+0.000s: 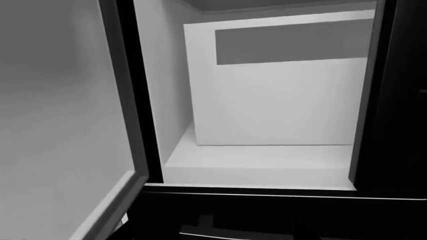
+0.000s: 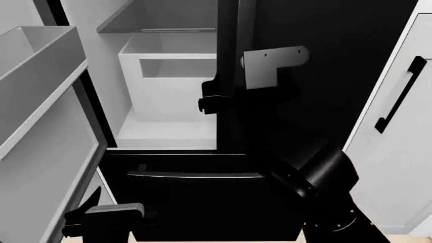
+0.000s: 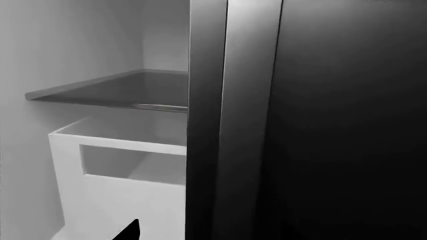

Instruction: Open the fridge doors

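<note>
So from the head camera we had the left fridge door (image 2: 40, 126) swung wide open, its pale inner side and a box bin facing us at the left edge, while the right fridge door (image 2: 324, 76) was shut, glossy black, filling the upper right. Our right gripper (image 2: 219, 101) was up at that door's inner edge, right on the vertical handle (image 2: 228, 61), with a pale bracket (image 2: 270, 63) on the wrist just beside it. Honestly black on black there, so we couldn't tell whether the claw was clamped on the handle or just sitting against it. Our left gripper (image 2: 101, 215) hung low near the bottom left, in front of the drawer (image 2: 196, 202), touching nothing, and its fingers were too dark to read either.

The head view was the only one that showed the white cabinet door (image 2: 398, 136) off to the right. The left wrist camera gave us a straight look into the interior: a white crisper box (image 1: 273, 100) sitting on the floor of the compartment, open door at one side. The right wrist camera added the grey shelf (image 3: 113, 90) above that box, plus the handle up close, but showed no clear fingers
</note>
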